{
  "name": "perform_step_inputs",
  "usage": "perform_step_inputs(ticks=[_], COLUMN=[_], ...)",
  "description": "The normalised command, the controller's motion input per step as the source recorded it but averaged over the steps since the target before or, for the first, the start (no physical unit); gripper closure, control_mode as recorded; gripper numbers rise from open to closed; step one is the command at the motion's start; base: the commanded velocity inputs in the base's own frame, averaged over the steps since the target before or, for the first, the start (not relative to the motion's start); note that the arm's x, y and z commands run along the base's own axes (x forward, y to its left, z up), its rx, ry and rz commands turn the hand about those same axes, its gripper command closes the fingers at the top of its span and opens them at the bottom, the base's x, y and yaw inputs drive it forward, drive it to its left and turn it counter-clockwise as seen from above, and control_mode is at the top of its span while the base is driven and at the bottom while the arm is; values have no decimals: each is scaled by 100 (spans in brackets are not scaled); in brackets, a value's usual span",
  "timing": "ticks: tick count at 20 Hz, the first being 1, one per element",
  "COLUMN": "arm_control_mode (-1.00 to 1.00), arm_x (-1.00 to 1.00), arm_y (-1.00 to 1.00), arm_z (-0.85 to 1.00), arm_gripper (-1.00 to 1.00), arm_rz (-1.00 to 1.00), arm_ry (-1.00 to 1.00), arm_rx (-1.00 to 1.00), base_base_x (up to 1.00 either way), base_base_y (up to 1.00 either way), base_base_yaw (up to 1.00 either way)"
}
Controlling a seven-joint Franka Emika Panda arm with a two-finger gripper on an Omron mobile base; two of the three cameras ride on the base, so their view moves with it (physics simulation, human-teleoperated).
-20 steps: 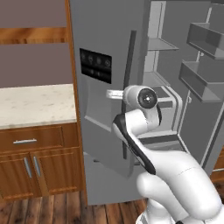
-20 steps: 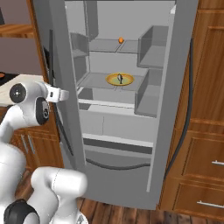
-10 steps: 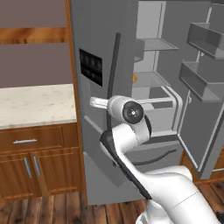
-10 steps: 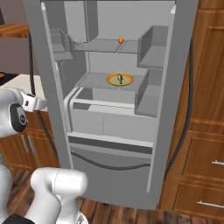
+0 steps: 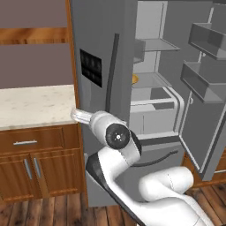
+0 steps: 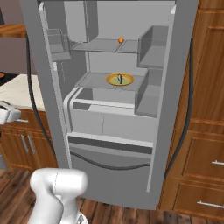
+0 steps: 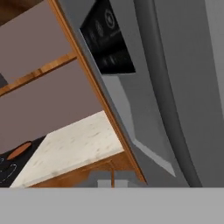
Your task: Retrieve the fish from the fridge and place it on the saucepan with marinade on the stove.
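**Kitchen fridge open, arm swung wide of the shelves**

Needed swinging back from lower centre toward the open fridge point(image 6: 109, 127), then reaching in level over the shelf. Jaw state: cannot tell. Counted, near to far: one marble counter point(image 5: 35, 106), one yellow plate point(image 6: 120, 79) at upper centre carrying one fish point(image 6: 120, 78), one orange item point(image 6: 121, 40) above.

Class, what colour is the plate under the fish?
Yellow; the plate shows best in the right base view.

Grey steel fridge point(image 6: 111, 144) with black dispenser panel point(image 5: 90, 67) and dark curved handles; yellow plate point(image 6: 120, 79) bearing grey fish point(image 6: 120, 78); pale speckled counter point(image 5: 35, 106); brown wooden cabinets point(image 5: 39, 167); black stove point(image 7: 8, 168).
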Motion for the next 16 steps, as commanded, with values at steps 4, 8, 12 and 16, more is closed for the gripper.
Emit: perform_step_inputs(ticks=[4, 8, 12, 16], arm_control_mode=[-100, -100, -100, -100], arm_x=[-44, -93, -59, -11], arm_y=[23, -43, -93, -100], arm_z=[2, 22, 33, 27], arm_gripper=[100, 100, 100, 100], arm_rz=[0, 0, 0, 0], arm_ry=[0, 0, -1, 0], arm_rx=[1, 0, 0, 3], base_base_x=[0, 0, 0, 0], base_base_y=[0, 0, 0, 0], base_base_yaw=[0, 0, 0, 0])
